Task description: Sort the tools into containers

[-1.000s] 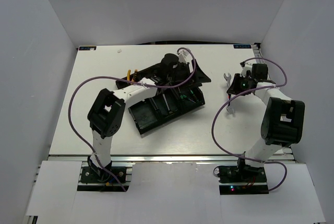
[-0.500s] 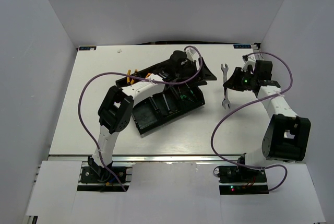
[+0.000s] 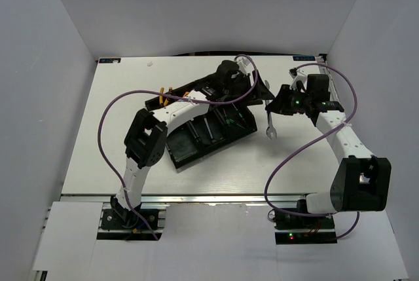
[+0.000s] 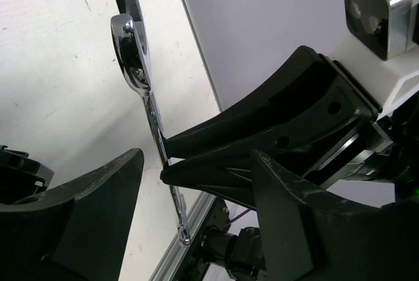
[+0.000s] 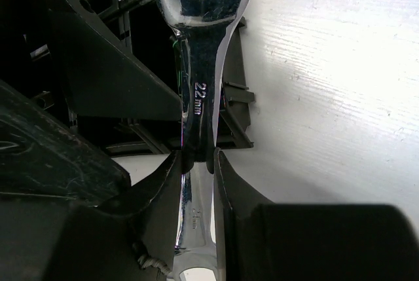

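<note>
Just off the tray's right end, the wrench hangs over the table, pinched mid-shank by the right gripper. It looks like stiff, slick, weighty steel, so the flat shank is probably the best hold. Beyond it, the left gripper faces it, open and empty.

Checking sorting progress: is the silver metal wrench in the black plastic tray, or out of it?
Out. The right gripper clamps the wrench, holding it in the air beside the tray, in no compartment.
</note>
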Tool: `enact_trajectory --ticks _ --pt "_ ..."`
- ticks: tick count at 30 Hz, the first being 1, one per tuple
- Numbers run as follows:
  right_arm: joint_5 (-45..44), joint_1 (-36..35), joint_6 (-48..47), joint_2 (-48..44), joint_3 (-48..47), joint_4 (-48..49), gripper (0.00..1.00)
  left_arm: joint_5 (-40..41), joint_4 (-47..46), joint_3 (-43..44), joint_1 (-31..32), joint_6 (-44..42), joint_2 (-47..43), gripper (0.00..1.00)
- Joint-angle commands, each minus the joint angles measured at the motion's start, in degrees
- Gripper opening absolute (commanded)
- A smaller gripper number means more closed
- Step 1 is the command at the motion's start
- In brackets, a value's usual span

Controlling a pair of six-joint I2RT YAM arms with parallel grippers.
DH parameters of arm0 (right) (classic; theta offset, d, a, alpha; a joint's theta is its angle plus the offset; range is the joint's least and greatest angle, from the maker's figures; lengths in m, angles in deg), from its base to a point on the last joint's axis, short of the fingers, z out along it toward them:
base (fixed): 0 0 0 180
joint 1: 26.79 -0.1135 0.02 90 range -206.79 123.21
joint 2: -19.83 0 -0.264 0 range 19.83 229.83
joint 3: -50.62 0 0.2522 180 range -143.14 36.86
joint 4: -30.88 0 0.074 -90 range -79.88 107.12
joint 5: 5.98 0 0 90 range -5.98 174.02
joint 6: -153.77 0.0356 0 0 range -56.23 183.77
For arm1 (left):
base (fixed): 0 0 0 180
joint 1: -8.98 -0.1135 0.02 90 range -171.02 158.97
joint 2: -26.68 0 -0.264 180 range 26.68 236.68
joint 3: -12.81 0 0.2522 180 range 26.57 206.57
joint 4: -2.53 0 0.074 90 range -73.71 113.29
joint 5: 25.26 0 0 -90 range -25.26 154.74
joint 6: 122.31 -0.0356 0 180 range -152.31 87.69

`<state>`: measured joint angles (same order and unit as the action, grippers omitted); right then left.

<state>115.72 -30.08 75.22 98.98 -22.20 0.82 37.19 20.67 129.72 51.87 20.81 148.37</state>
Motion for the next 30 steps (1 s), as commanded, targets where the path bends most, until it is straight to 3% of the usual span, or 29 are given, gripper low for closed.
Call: enact_trajectory --ticks 1,10,16,20,23,24,25,26,27,30 --pt "3.5 -0.8 1.3 -3.4 -1.2 2.5 0.0 2.3 2.4 1.9 0.7 -1.9 0.2 0.75" --pt "4.2 -2.2 1.5 -5.2 -0.3 2.3 0.0 5.0 2.9 1.0 0.8 -2.4 -1.0 0.74" --pt "4.9 -2.9 1.7 -6.4 0.6 2.4 0.0 4.6 2.9 1.8 0.7 -2.3 0.0 0.65" --pt "4.7 -3.1 2.0 -6.2 0.5 2.9 0.0 3.1 3.1 1.8 0.7 -2.4 0.1 0.44" --pt "4.8 -3.1 1.9 -5.4 -0.2 3.2 0.0 2.9 3.6 0.8 0.7 -3.4 -1.0 0.22" --pt "5.2 -3.1 1.7 -5.3 -0.4 3.5 0.0 2.9 3.7 0.3 0.8 -3.8 -1.6 0.1" --pt "5.4 -3.4 1.7 -5.0 -0.9 3.6 0.03 3.0 4.1 -0.1 0.7 -4.0 -2.6 0.1" --pt "5.3 -3.6 1.5 -4.8 -1.1 3.6 0.1 3.7 4.8 -1.0 0.7 -4.6 -3.1 0.0" --pt "5.6 -3.7 1.0 -4.7 -1.4 3.6 0.23 4.0 5.2 -1.5 0.5 -5.0 -3.7 0.0" --pt "6.3 -5.1 -1.1 -4.3 -2.4 3.6 0.46 5.5 6.0 -3.9 -0.3 -6.4 -7.1 0.0"
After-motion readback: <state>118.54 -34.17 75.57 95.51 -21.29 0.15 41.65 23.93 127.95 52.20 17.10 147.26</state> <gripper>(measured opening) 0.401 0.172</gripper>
